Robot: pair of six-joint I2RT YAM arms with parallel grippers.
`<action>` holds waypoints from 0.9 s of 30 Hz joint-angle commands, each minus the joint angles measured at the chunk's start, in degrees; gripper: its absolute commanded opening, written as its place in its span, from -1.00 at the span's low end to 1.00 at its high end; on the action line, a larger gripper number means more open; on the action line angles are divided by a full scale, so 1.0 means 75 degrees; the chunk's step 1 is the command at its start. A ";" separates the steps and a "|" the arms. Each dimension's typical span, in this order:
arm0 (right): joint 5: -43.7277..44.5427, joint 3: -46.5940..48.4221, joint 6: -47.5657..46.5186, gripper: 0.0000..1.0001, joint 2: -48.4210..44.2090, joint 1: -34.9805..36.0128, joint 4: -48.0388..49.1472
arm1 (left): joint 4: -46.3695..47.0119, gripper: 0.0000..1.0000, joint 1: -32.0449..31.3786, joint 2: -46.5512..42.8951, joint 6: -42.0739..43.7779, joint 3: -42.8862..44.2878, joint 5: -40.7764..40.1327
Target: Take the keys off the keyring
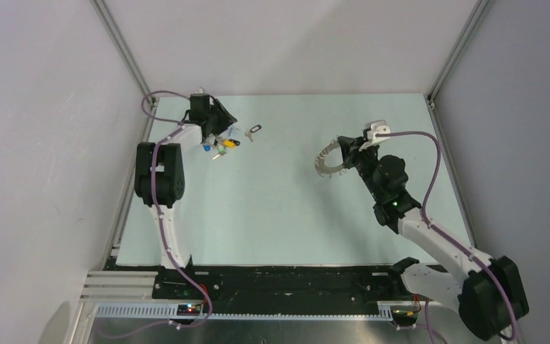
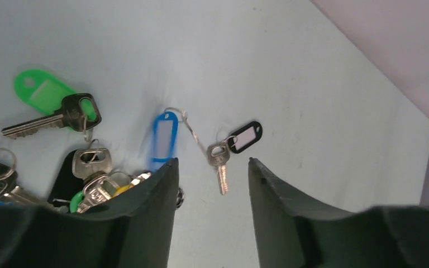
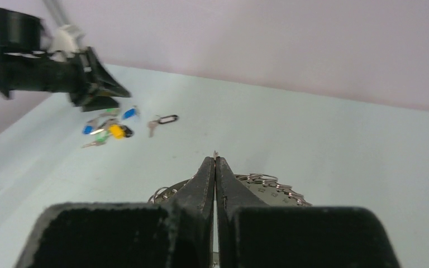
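Fingers [image 3: 201, 187] of my right gripper [image 3: 215, 161] are pressed together on the keyring [image 1: 327, 163], right of table [image 1: 272, 215] centre. Left gripper [image 2: 212, 167] stands open over loose tagged keys [image 2: 89, 162]. I judge all keys [image 3: 273, 187] are already removed.

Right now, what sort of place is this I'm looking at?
Probably a robotics lab test cell: a pale green tabletop boxed in by plain white wall panels on silver aluminium frame posts, two black-and-white robot arms bolted at its near edge, and loose metal keys with coloured plastic tags.
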 commanded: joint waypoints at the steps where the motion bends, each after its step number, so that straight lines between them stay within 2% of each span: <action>1: 0.0874 0.0456 0.0433 -1.00 0.0921 -0.0442 0.1095 | 0.0151 0.25 0.0058 -0.0556 -0.0499 -0.0578 0.0007; 2: 0.0930 0.0609 0.0489 -1.00 0.1282 -0.0633 0.1336 | 0.0163 0.35 0.0056 -0.0670 -0.0550 -0.0726 -0.0164; 3: 0.0954 0.0714 0.0599 -1.00 0.1468 -0.0847 0.1452 | 0.0170 0.58 0.0066 -0.0942 -0.0596 -0.1042 -0.0279; 5: 0.0918 0.1113 0.0822 -1.00 0.2202 -0.1182 0.1759 | 0.0170 0.75 0.0072 -0.1408 -0.0683 -0.1455 -0.0532; 11: 0.0889 0.2846 0.1744 -1.00 0.3529 -0.2296 0.2615 | -0.0533 0.82 0.0178 -0.3118 -0.0893 -0.1910 -0.0921; 12: 0.0843 0.2981 0.2026 -0.85 0.3610 -0.2434 0.2689 | -0.0587 0.87 0.0204 -0.3363 -0.0849 -0.1955 -0.0897; 13: 0.0651 0.3185 0.2141 0.14 0.3692 -0.2692 0.2773 | -0.0610 0.91 0.0247 -0.3877 -0.0702 -0.2088 -0.0927; 14: 0.0578 0.3256 0.2239 0.56 0.3710 -0.2790 0.2919 | -0.0648 0.97 0.0266 -0.4141 -0.0613 -0.2167 -0.0994; 15: 0.0552 0.3377 0.2184 0.88 0.3647 -0.2901 0.2882 | -0.0687 0.98 0.0271 -0.4675 -0.0450 -0.2314 -0.1247; 17: 0.0468 0.3504 0.1789 0.98 0.3367 -0.2961 0.2449 | -0.0745 0.99 0.0266 -0.5459 -0.0218 -0.2573 -0.1719; 19: 0.0295 0.3489 0.1559 0.99 0.2909 -0.3017 0.1757 | -0.0795 0.99 0.0271 -0.6162 -0.0190 -0.2856 -0.2156; 27: -0.0576 0.2997 0.1285 0.99 0.0366 -0.3064 -0.0601 | -0.0884 0.99 0.0253 -0.8861 0.0680 -0.3982 -0.2821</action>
